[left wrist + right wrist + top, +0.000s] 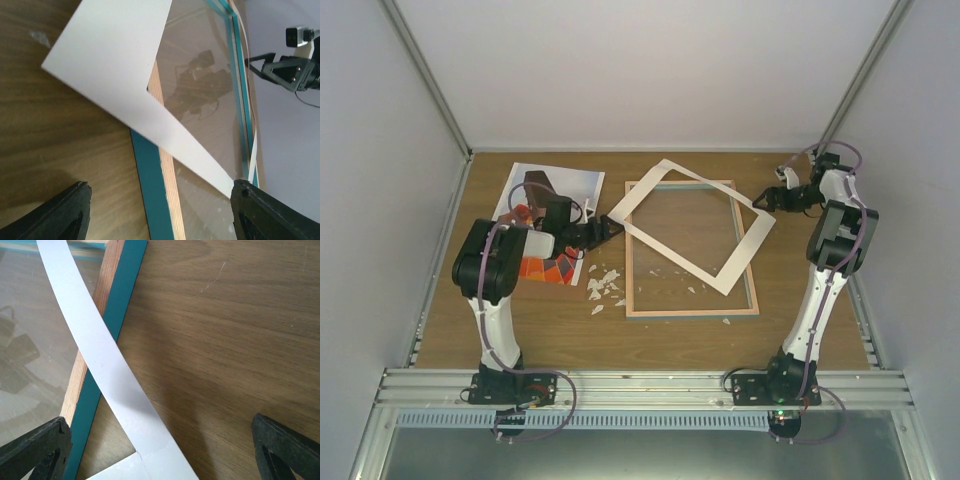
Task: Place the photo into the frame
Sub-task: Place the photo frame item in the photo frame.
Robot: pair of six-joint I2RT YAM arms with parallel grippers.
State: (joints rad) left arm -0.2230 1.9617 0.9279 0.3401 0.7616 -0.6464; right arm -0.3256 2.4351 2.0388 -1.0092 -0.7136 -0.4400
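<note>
The photo (542,186) lies at the back left of the table, its near part hidden under my left arm. The frame (631,272) lies flat at the centre, glass inside, with its teal face (150,185) and wood edge close under my left wrist. A cream mat (745,256) rests askew across it. My left gripper (610,230) is open at the mat's left corner (115,55), and a mat strip reaches its right finger (250,205). My right gripper (766,198) is open over the mat's right corner (100,360), beside the frame's teal rim (120,295).
Several white scraps (603,287) lie on the wooden table (250,305) left of the frame's near corner. Pale enclosure walls stand close on three sides. A metal rail (640,382) runs along the near edge by both arm bases.
</note>
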